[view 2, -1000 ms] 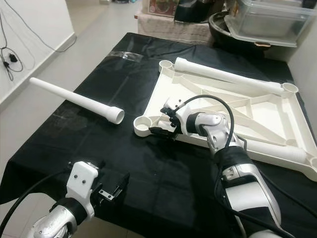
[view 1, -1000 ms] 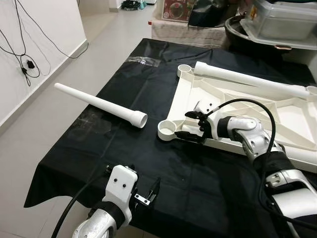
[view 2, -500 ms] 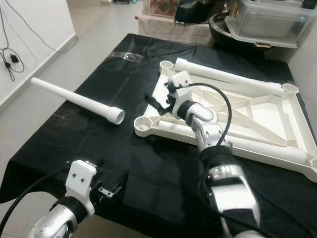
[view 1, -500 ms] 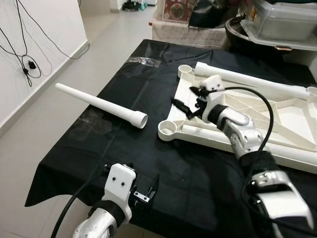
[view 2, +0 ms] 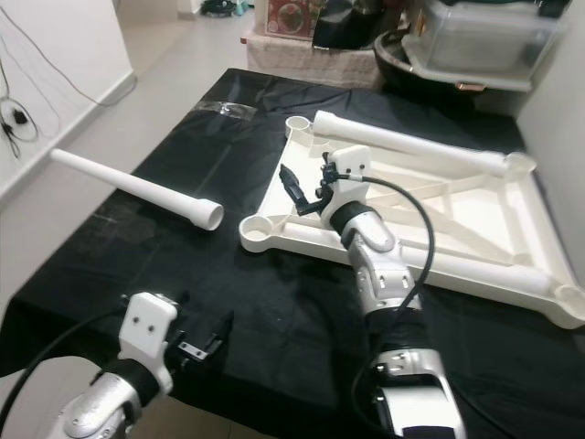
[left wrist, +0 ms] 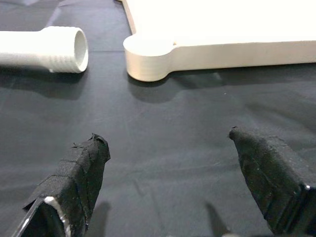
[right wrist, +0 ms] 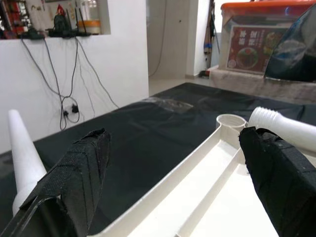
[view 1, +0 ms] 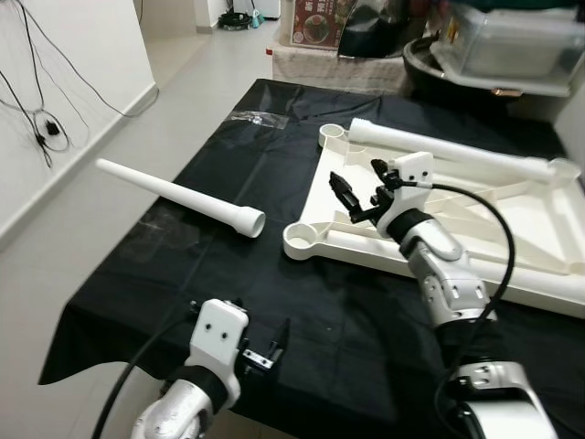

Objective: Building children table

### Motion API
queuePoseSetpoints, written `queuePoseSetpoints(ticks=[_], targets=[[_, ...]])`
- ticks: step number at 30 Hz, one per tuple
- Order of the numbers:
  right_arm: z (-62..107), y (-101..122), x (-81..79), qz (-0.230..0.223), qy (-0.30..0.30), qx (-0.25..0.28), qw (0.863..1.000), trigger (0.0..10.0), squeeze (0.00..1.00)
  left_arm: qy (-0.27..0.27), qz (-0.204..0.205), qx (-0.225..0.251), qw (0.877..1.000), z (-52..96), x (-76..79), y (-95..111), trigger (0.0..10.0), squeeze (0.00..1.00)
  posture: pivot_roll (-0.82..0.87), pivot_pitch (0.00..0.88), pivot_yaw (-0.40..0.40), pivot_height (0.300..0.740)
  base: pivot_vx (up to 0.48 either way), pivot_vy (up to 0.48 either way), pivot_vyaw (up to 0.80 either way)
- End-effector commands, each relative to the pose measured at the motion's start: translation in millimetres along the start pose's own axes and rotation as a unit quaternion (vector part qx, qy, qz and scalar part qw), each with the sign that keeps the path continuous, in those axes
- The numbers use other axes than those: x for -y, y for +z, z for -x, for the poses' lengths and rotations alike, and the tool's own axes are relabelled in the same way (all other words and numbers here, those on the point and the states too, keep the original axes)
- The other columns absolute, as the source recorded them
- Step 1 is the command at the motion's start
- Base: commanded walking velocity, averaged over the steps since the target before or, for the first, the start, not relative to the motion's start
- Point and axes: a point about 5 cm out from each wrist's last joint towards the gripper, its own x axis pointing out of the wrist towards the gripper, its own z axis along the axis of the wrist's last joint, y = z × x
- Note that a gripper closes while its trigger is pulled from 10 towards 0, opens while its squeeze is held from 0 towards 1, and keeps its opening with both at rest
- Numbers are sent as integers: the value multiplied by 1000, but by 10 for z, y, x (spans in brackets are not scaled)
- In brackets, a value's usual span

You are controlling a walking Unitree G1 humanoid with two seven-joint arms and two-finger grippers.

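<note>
Left eye view: the white tabletop [view 1: 512,206] lies upside down on a black cloth [view 1: 228,265], its right edge cut off. The right hand [view 1: 358,195] hovers over its near corner, fingers spread wide, holding nothing.

Right eye view: a loose leg [view 2: 137,186] lies well apart, left of the panel (its thin end overhanging the cloth).

Left wrist view: the left hand [left wrist: 168,182] is open wide, low above the cloth.

Right wrist view: another leg [right wrist: 291,131] rests along the panel.

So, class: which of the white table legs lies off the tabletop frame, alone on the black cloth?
The leg on the robot's left, lying apart from the frame with its threaded end toward the corner socket. The other legs rest on the frame.
</note>
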Motion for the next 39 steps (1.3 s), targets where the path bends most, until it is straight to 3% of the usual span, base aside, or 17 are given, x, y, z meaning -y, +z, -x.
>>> queuePoseSetpoints(ticks=[1, 15, 20, 25, 32, 39], targets=[[13, -35, -57, -8, -1, -7, 1000, 10000, 0, 5, -4, -11, 1000, -1, -16, -46, 10000, 0, 82, 102, -78, 740, 0, 480, 0], [37, 13, -136, -8, 4, -4, 1000, 10000, 0, 14, 6, -11, 1000, 12, -37, -46, 10000, 0, 81, 117, -77, 740, 0, 402, 0], [-90, 109, -180, 14, 63, -14, 998, 10000, 0, 15, 6, -12, 1000, 18, -31, -38, 10000, 0, 81, 129, -84, 740, 0, 0, 0], [-249, 3, -197, 110, 134, -109, 979, 10000, 0, 18, 11, -9, 1000, 22, -19, -18, 10000, 0, 75, 148, -93, 740, 0, 0, 0], [-402, -13, -269, 134, 199, -157, 958, 10000, 0, 19, 15, -5, 1000, 44, 9, 20, 10000, 0, 74, 178, -111, 740, 0, 0, 0], [-491, -43, -294, 169, 212, -192, 943, 10000, 0, 16, 15, -3, 1000, 89, 52, 58, 10000, 0, 74, 201, -119, 740, 0, 0, 0]])
